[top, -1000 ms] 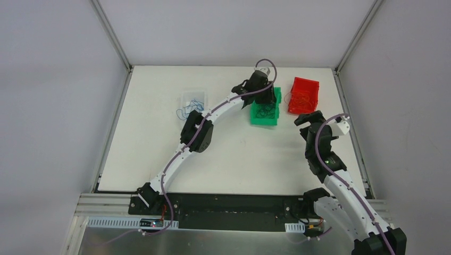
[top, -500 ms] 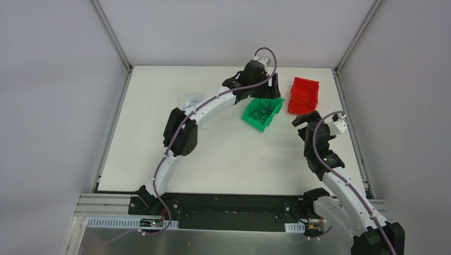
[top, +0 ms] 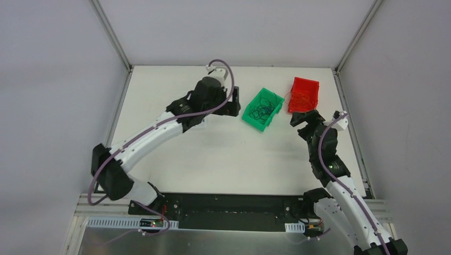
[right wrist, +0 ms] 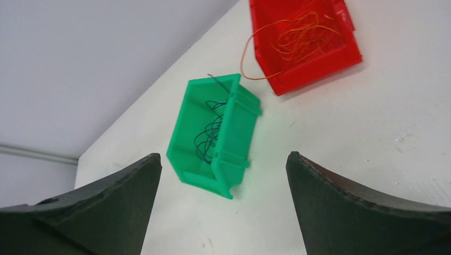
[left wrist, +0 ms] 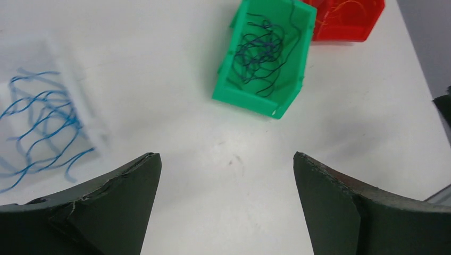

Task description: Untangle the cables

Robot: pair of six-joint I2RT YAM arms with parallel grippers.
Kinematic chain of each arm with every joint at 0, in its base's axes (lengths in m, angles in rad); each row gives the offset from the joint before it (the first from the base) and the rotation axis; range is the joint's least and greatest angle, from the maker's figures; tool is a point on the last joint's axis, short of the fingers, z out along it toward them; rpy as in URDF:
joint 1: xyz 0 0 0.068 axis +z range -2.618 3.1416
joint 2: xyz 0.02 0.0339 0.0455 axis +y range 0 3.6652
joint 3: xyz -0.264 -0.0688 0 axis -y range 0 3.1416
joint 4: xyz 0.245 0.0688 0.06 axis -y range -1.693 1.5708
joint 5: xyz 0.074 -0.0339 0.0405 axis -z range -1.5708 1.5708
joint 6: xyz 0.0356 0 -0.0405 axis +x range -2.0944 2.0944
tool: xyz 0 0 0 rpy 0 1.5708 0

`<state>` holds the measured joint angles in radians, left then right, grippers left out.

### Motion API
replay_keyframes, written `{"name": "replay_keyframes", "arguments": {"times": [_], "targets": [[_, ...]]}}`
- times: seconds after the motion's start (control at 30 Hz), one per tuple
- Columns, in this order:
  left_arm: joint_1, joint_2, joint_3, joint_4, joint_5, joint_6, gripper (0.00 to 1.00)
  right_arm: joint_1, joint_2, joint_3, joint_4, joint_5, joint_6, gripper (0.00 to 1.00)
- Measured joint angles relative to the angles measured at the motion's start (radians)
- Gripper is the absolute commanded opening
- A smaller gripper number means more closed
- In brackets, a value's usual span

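R gripper [top: 301,118]: jaws wide apart, nothing between; hovers just near of red bin [top: 304,95].
L gripper [top: 232,101]: jaws spread, empty; over tabletop [top: 228,154], just left of green bin [top: 262,109].
Clear tray [left wrist: 80,90]: by L gripper, left side; wavy blue cables [left wrist: 42,114] in it.
Green bin: skewed, mid-tabletop; dark cables [left wrist: 260,50] tangled inside.
Red bin: far right, near green bin; orange-red cables [right wrist: 300,34] inside, one loop out over rim.
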<state>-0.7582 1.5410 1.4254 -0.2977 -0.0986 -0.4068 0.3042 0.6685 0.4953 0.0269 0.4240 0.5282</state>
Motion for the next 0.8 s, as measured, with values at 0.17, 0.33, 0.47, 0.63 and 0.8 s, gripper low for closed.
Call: {"name": "replay_keyframes", "arguments": {"times": [0.17,0.33,0.47,0.63,0.8], "targets": [[0.0,-0.328,-0.285,0.01,-0.167,0.009,0.99,0.0,-0.096,0.0,-0.024,-0.116,-0.035,0.98],[0.0,-0.625,-0.584,0.053,-0.282,0.026,0.99,0.0,-0.224,-0.013,-0.077,-0.177,-0.079,0.99],[0.0,-0.758,-0.753,0.063,-0.342,0.026,0.99,0.0,-0.306,-0.051,-0.129,-0.18,-0.103,0.99],[0.0,-0.879,-0.927,0.114,-0.484,0.029,0.99,0.0,-0.324,-0.148,-0.154,-0.107,-0.147,0.99],[0.0,-0.932,-1.038,0.149,-0.586,0.01,0.99,0.0,-0.312,-0.224,-0.168,-0.066,-0.171,0.99]]}}
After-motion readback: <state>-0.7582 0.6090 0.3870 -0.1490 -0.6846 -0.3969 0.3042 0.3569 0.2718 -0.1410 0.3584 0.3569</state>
